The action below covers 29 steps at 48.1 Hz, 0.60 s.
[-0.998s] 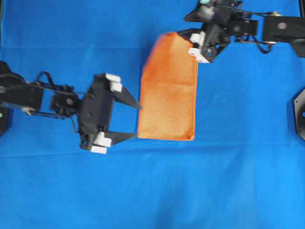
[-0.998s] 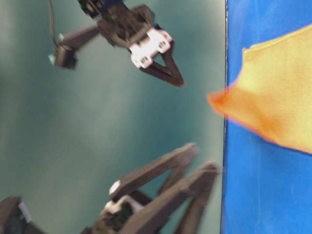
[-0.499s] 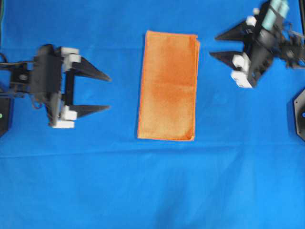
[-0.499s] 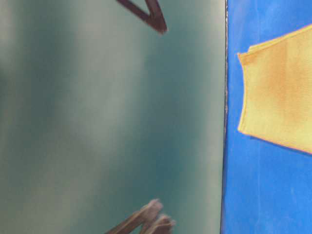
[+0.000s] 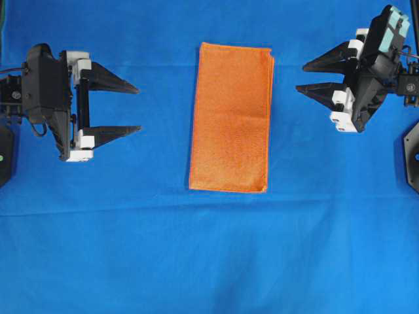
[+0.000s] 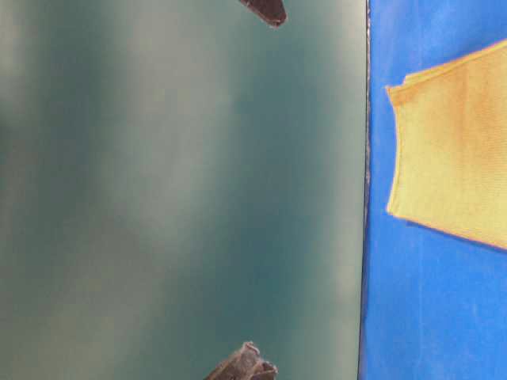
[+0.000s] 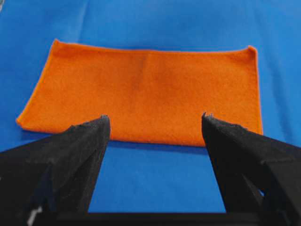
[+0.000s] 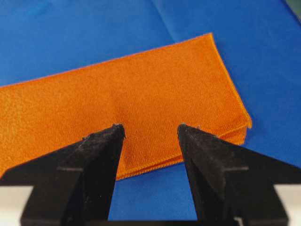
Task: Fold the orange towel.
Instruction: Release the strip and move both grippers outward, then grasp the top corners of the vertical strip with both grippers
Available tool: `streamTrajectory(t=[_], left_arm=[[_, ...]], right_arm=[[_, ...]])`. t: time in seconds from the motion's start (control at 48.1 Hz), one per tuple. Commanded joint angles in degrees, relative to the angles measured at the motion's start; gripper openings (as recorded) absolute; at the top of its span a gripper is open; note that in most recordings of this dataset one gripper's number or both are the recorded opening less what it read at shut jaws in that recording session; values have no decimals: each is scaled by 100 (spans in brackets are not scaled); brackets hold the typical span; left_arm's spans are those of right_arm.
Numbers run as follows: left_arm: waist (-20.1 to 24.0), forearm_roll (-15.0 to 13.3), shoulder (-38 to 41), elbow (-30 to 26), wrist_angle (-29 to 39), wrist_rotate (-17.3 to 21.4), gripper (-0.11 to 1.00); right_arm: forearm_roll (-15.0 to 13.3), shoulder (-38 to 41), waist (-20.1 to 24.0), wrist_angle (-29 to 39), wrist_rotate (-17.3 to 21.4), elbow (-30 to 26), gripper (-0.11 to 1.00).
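Overhead view: the orange towel [image 5: 230,118] lies flat as a tall, narrow rectangle on the blue cloth [image 5: 196,261], nearer that cloth's far edge than its near one, and about midway between its left and right edges. The left gripper [image 5: 121,108] and right gripper [image 5: 315,77] stand well apart from it on either side, jaws spread wide, nothing held.

Table-level view: only dark fingertips show at top and bottom. The towel [image 6: 451,150] shows doubled layers at its corner, so one fold appears done.

Left wrist view: the towel [image 7: 146,92] lies ahead of the open left gripper [image 7: 154,123], its long edge smooth and closed, judged the fold line.

Right wrist view: the towel [image 8: 127,99] lies ahead of the open right gripper [image 8: 151,129]; stacked hems show at the near corner.

Handling, judged: light, limp, fuzzy, not slippery or fragile. It will sag when lifted. Best hold: pinch both layers at the corners of a short end.
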Motion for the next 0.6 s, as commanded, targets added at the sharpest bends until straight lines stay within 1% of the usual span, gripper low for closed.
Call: streamTrajectory(t=[0.0,0.104,0.249,0.395,0.478,0.582], left_arm=[[26,0,9,-141,-97,-9,74],[141,0,123,-255,-220,0,74],[519,0,598,-589,-483,-9,74],[993,0,1397,-1178,-483,-18,74],[1230,0,2013,-1538,-483,-18,74],[1415,0,2681,-1934,-492,-18,74]], right_arm=[[0,-9,0,-35,0,-114,55],[0,70,-185,-53,0,-202,55],[0,448,-554,-53,0,-439,55],[-18,1222,-888,-70,-53,-835,55],[-35,1714,-1020,-70,-70,-1072,55],[-79,2391,-1151,-123,-79,-1371,55]])
